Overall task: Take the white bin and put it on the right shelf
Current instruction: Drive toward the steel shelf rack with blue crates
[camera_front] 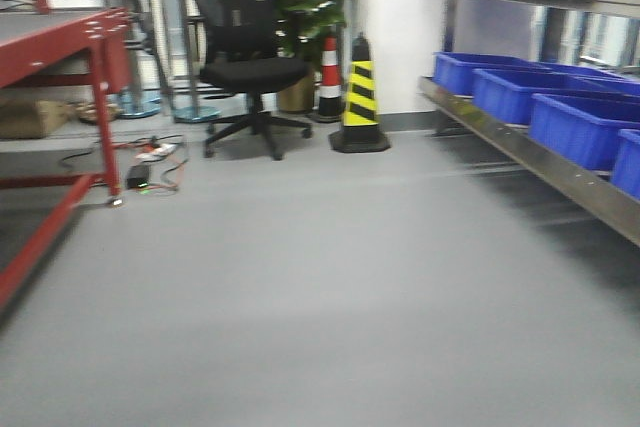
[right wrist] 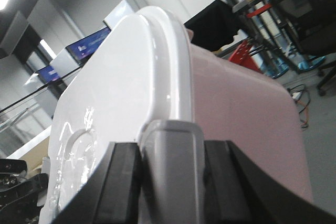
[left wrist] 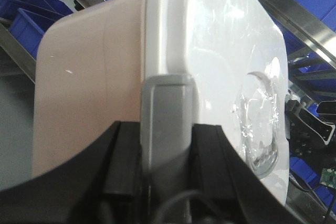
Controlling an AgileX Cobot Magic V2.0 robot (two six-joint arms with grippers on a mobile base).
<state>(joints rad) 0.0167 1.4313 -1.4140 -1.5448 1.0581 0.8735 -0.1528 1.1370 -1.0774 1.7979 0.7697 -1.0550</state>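
Grey floor (camera_front: pixel 300 297); pinkish, white-lidded bin (left wrist: pixel 79 77).

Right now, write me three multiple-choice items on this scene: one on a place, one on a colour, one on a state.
1. Where do the blue bins sit?
A. On the steel shelf
B. On the red table
C. On the floor

2. What colours stripe the large cone?
A. Green and white
B. Yellow and black
C. Blue and orange

3. What state is the white bin in?
A. Standing on the floor
B. Resting on a chair
C. Gripped by the left hand and right hand

Answers: 1 A, the front view shows them in a row on the shelf; 2 B, its stripes are yellow and black; 3 C, each wrist view shows a hand clasping its rim.
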